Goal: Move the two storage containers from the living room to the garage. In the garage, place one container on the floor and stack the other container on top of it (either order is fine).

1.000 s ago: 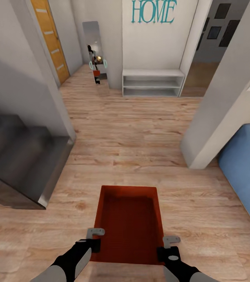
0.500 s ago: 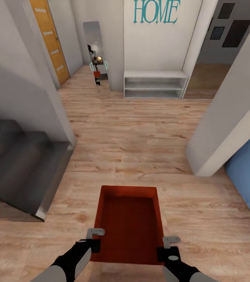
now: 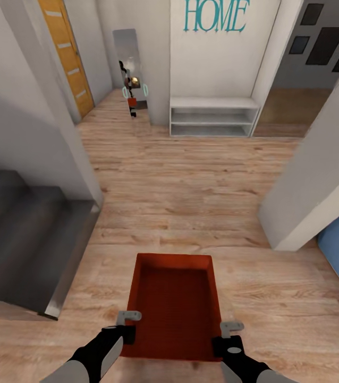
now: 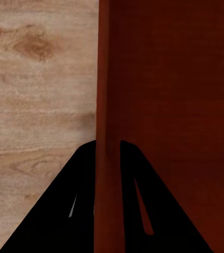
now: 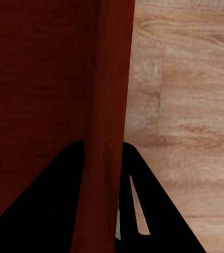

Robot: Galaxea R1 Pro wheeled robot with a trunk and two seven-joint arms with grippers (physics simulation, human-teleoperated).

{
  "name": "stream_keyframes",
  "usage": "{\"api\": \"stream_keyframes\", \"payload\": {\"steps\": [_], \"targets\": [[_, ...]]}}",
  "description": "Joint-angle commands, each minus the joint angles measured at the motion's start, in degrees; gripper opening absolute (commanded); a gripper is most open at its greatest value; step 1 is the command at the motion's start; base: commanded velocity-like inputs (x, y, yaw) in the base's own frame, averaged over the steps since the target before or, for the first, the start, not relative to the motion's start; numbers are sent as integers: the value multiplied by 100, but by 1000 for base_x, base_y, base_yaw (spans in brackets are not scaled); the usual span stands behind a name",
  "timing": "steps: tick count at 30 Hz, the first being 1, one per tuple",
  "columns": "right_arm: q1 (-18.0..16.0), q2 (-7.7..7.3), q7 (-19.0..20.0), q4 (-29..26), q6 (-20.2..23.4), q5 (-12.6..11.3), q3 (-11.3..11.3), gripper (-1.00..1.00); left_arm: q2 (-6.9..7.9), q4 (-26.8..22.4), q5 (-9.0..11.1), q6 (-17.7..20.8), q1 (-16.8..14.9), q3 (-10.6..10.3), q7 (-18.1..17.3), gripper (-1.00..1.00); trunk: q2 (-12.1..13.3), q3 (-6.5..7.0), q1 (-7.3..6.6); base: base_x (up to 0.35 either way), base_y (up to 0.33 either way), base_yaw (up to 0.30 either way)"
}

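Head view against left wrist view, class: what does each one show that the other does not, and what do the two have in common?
Head view alone: both grippers, left gripper and right gripper, at the near corners of the storage container, plus grey stairs, white shelf, mirror, orange door and the HOME lettering.
Left wrist view alone: the dark fingers straddling the container's thin side wall, one inside, one outside.
Shared: the orange-red container and the wood plank floor.
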Motion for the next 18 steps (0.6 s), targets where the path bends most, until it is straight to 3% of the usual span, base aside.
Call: {"api": "stream_keyframes", "payload": {"steps": [1,18], "targets": [[-1,-104,-13,-4,2,-201,38,-100,12,-30,123,-98,-2,-204,46,-100,-9,-9,6,321,106,0],[-1,-102,-6,-10,-64,-189,44,-100,13,-30,123,-74,0,-210,46,-100,-9,-9,6,321,106,0]]}}
